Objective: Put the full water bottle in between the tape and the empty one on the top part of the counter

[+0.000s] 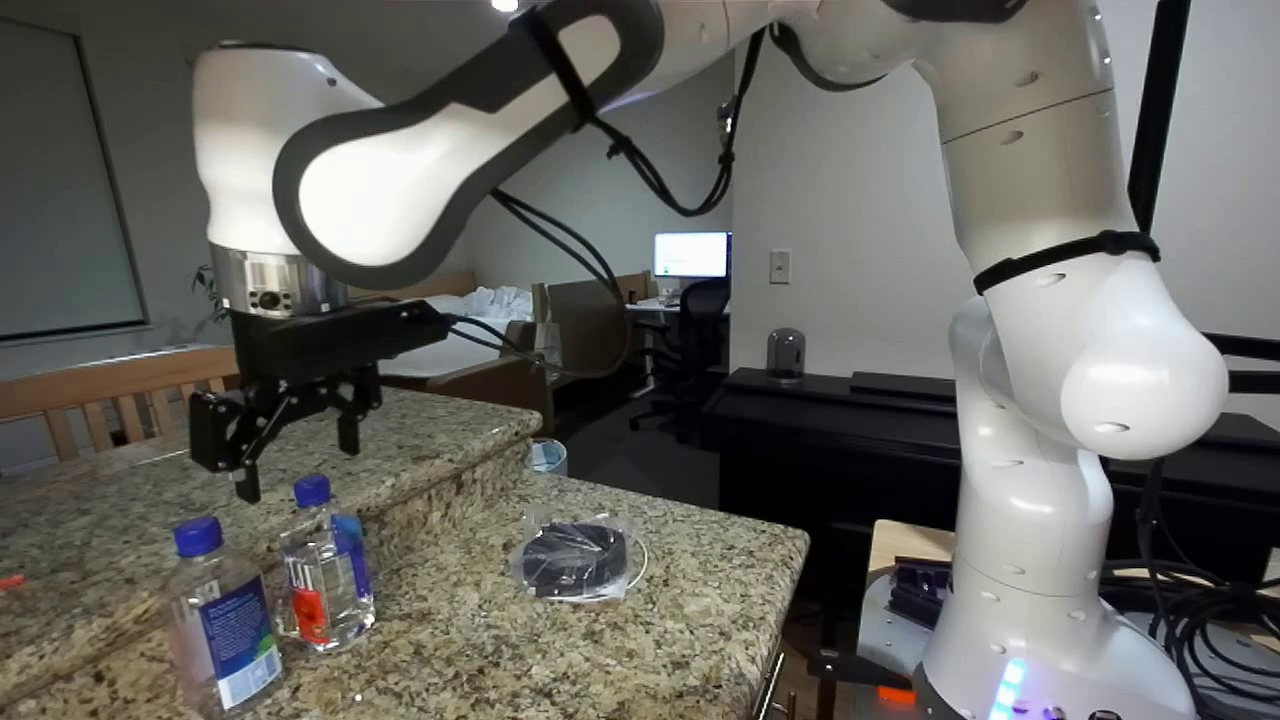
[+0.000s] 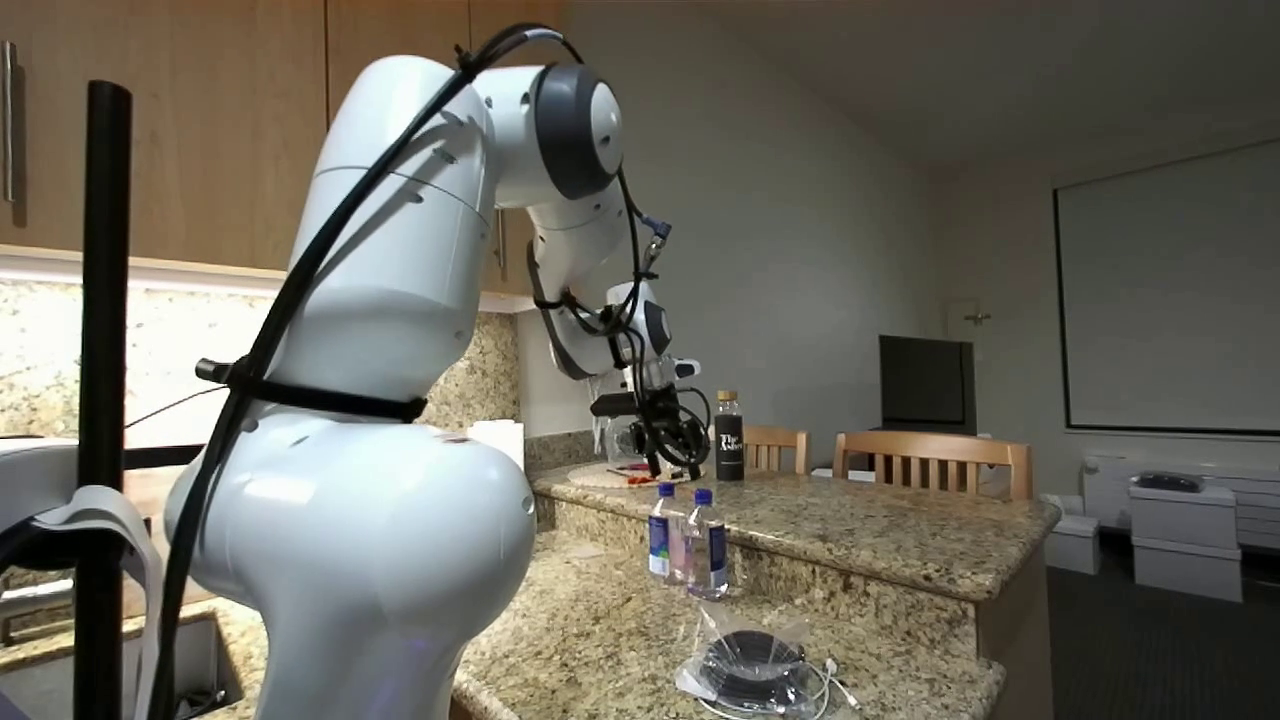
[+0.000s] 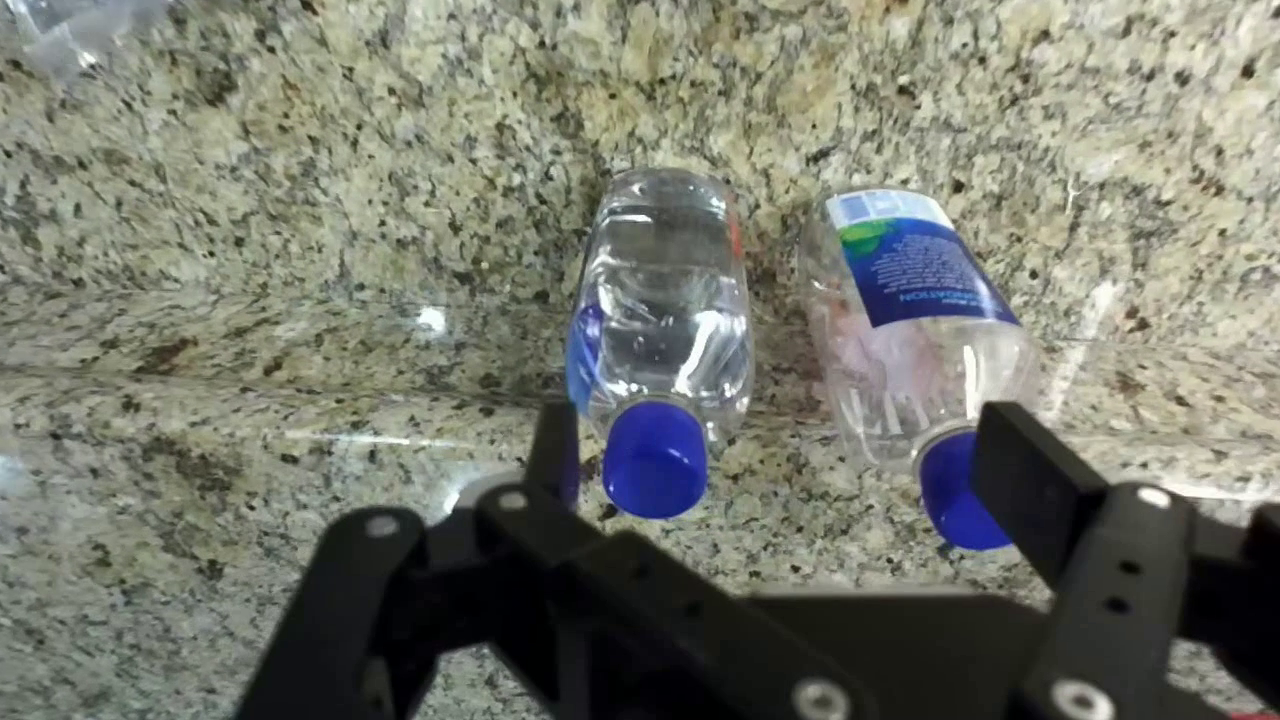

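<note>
Lower granite tier [image 1: 705, 580] — tape [image 1: 575, 562] shows in both exterior views only.

A bright screen [image 1: 690, 255] shines behind a black chair [image 1: 706, 306]. Two white boxes [image 2: 1185, 522] are stacked up, with a dark thing [image 2: 1168, 483] on top.

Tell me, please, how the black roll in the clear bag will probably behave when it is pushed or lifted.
The black roll lies flat and low, so it probably will not tip or roll. The clear bag looks loose and crinkled, so a grip on it may slip. The white cable at its edge might drag along.
</note>
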